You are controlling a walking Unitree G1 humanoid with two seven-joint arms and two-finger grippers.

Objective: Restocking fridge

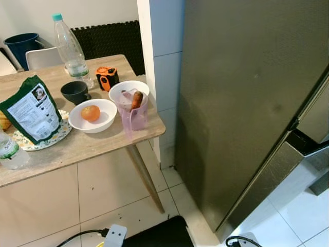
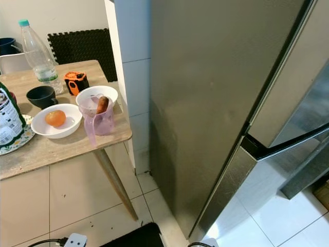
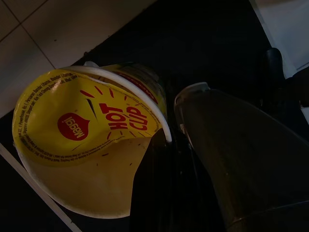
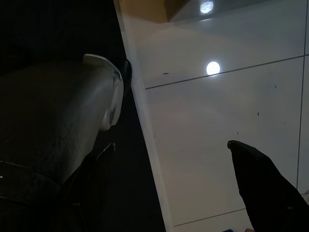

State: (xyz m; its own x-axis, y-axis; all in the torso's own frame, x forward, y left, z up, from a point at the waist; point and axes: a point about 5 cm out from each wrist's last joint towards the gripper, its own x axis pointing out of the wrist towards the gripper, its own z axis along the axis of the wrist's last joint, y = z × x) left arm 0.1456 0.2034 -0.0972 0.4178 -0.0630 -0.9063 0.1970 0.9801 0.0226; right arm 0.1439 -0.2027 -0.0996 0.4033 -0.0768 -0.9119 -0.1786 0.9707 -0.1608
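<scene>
Left claw [image 3: 169,159] is clamped on a yellow foil-lidded instant-noodle cup with a white rim [image 3: 87,145], one black finger [image 3: 231,159] pressed against its side wall, above dark matting and pale floor tiles. Right claw [image 4: 183,159] hangs idle over white floor tiles, fingers apart, nothing between them.

Handling judgement: the cup is probably light, thin-walled and crushable; the foil lid is partly lifted, so keep it upright and grip the wall below the rim with moderate force.

Tall brushed-steel fridge [image 2: 216,103] stands closed, its dark bar handle [image 2: 288,141] on the front.

Remaining stock sits on the wooden worktop [image 1: 87,141]: an orange fruit in a white bowl [image 1: 91,113] and a carrot in a translucent purple jug [image 1: 134,110].
</scene>
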